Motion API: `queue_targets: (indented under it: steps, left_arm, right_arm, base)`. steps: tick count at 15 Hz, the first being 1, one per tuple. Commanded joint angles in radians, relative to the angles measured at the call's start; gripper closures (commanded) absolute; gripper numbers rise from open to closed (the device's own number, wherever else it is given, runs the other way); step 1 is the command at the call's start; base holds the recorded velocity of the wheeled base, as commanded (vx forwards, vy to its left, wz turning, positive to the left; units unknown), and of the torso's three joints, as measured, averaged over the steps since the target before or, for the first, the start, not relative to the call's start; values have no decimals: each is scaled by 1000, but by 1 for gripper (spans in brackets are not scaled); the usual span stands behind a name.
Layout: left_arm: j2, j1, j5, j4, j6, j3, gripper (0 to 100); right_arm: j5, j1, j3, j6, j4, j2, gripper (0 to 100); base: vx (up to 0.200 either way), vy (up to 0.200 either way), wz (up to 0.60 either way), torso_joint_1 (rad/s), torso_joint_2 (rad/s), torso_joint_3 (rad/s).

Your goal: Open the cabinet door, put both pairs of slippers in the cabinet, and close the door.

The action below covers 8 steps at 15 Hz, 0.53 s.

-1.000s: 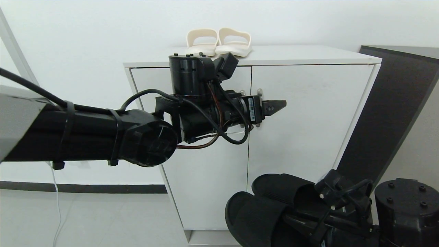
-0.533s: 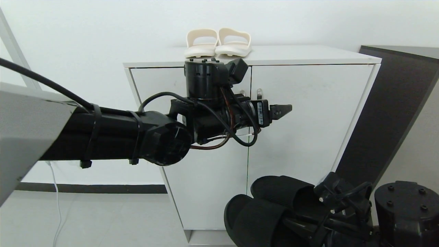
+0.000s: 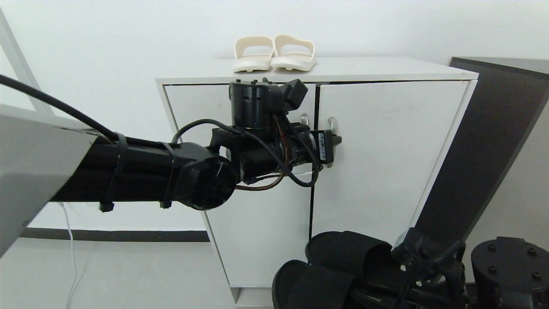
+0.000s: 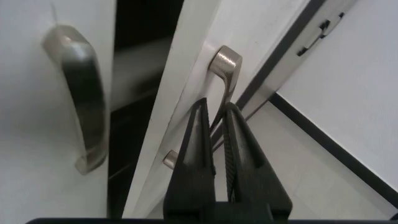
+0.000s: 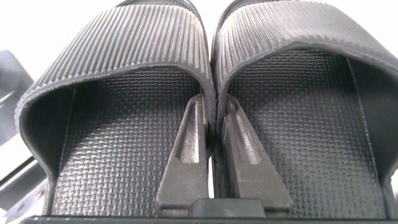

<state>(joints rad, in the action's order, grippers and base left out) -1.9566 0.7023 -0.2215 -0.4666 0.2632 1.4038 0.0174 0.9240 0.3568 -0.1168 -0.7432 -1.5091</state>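
My left claw (image 4: 215, 107) clenches the cabinet handle (image 4: 225, 62), right door (image 3: 386, 150) ajar. My right claw (image 5: 213, 106) grasps black slippers (image 5: 124, 56) low before the cabinet (image 3: 386, 68). Cream slippers (image 3: 274, 53) on its top.

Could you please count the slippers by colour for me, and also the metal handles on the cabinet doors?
Cream slippers: 2
Black slippers: 2
Metal door handles: 2
Total: 6
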Motion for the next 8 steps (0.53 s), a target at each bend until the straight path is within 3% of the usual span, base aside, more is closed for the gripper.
queue_targets:
  steps: [1, 8]
  left_arm:
    - [44, 0, -12, -1, 4, -39, 100]
    - [183, 43, -18, -10, 1, -201, 100]
  right_arm:
    - [-7, 4, -6, 0, 1, 9, 100]
    - [-28, 41, -29, 0, 2, 30, 100]
  base:
    - [0, 0, 0, 0, 0, 0]
    - [0, 0, 0, 0, 0, 0]
